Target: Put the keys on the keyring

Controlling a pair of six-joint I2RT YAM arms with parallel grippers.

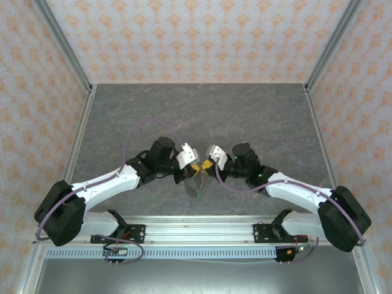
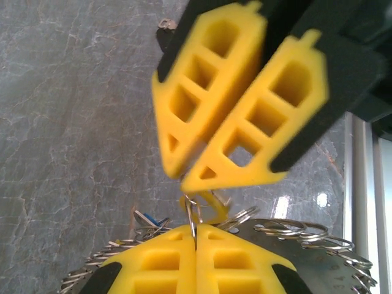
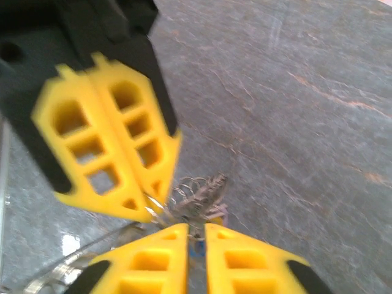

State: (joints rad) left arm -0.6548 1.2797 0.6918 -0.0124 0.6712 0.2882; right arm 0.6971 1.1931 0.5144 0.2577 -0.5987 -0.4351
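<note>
The bench (image 1: 245, 116) is bare grey stone, and both arms work above its near middle. The left arm (image 1: 104, 184) and right arm (image 1: 294, 190) reach inward, and their jaws meet tip to tip, almost touching.

The left jaws are pressed together on a thin wire link of the keyring (image 2: 306, 233). The link rises upright out of the seam between them, and the rest of the loop and its links hangs below and to the side, clear of the bench in the top view.

The right jaws show a narrow slit in their own wrist view but look closed at the tips from the left wrist. Whether they pinch anything cannot be told, as both views are blurred.

A brass-yellow key (image 2: 208, 205) sits on the link, directly between the two sets of tips and just under the right ones. A blue key (image 2: 147, 217) lies lower, beside the left jaws.

Judgement: the right jaws are nearer the yellow key, and the link's upright run sets the threading line.
</note>
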